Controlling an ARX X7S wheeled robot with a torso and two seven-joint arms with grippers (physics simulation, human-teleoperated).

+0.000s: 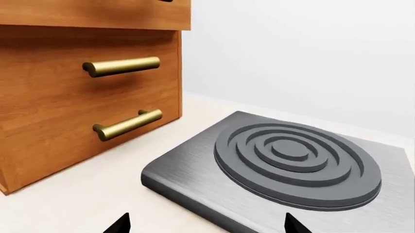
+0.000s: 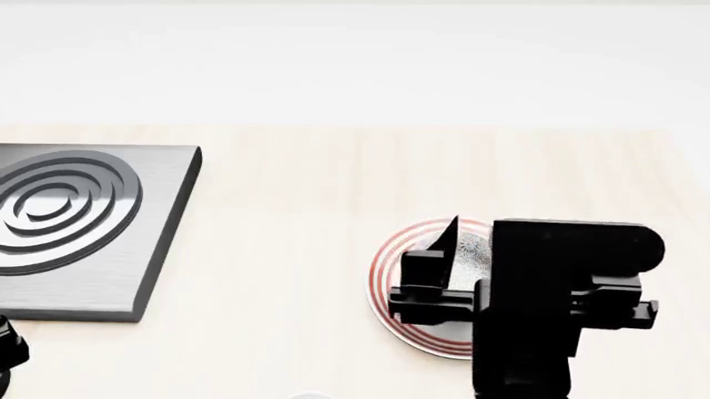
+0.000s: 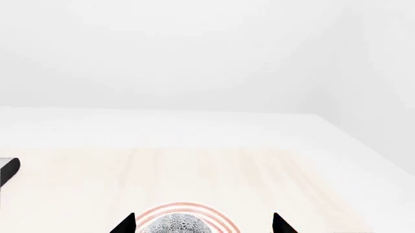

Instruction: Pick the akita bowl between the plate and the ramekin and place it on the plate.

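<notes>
The speckled grey-and-white akita bowl [image 3: 174,224] sits on the plate [image 3: 184,208], a white plate with thin red rings. My right gripper [image 3: 203,225] is open, one black fingertip on each side of the bowl and apart from it. In the head view the right arm covers most of the plate [image 2: 387,291], and only a sliver of the bowl [image 2: 475,249] shows. My left gripper [image 1: 206,225] is open and holds nothing; it hangs over the counter beside the hob. The ramekin is out of view.
A grey hob slab with raised concentric rings [image 2: 66,216] lies at the left of the pale wooden counter [image 2: 288,249]. In the left wrist view, wooden drawers [image 1: 58,121] with brass handles [image 1: 123,66] stand beside the hob slab [image 1: 292,160]. A white wall runs behind.
</notes>
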